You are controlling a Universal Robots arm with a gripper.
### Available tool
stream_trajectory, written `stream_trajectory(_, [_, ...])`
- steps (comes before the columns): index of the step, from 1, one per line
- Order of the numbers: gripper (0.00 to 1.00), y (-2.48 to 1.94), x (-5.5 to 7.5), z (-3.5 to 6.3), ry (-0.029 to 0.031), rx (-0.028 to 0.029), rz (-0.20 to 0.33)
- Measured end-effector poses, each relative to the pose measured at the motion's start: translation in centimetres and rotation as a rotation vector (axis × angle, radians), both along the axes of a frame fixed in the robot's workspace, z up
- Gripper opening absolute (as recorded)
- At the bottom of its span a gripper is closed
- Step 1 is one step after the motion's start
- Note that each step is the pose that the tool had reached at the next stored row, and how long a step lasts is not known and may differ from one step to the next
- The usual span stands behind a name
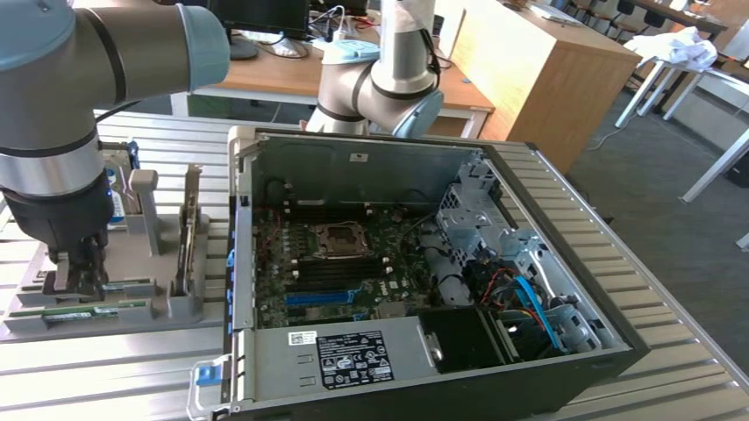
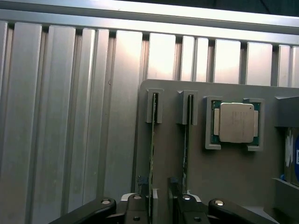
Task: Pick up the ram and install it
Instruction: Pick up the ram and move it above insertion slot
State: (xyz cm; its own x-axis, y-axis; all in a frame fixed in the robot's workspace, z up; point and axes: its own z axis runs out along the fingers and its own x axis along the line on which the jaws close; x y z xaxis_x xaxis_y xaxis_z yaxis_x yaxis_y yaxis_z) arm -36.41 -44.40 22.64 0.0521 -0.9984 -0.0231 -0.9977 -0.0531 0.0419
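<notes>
Fingers (image 2: 174,198) of the gripper (image 2: 156,201) stand apart, one on each side of the ram (image 2: 153,154), and they are not clenched on it. A small gap shows between the stick and the finger on the side of the second stick. On the other side I cannot tell if the finger touches the board or is only just beside it.

The ram stands on its long edge in a slot of the grey holder (image 2: 233,186), in the slot nearest to the holder's outer edge. A second stick (image 2: 187,154) stands in the next slot, parallel and just beside it. After that comes the processor (image 2: 236,122) in its own square pocket. At the far edge of the holder a part of the hard drive (image 2: 293,156) with a blue label shows.

The holder lies on the ribbed metal table (image 2: 70,121). In the exterior view the open computer case (image 1: 550,219) is on the same table, at the holder's edge toward that view's right, with the motherboard (image 1: 339,263) uncovered inside.

In my judgement the task is at its beginning. The gripper is lowered over the ram and placed around it, but the grasp is not made and the stick is not lifted from its slot. Closing, lifting, carrying to the case and pressing into the motherboard are all left to do.
</notes>
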Motion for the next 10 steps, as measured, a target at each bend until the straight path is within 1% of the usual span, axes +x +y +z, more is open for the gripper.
stream_trajectory(5, [0.3,0.0,0.0,-0.03,-0.0001,0.0001,0.0])
stream_trajectory(10, [0.3,-0.17,0.0,-0.02,-0.0001,0.0,0.0])
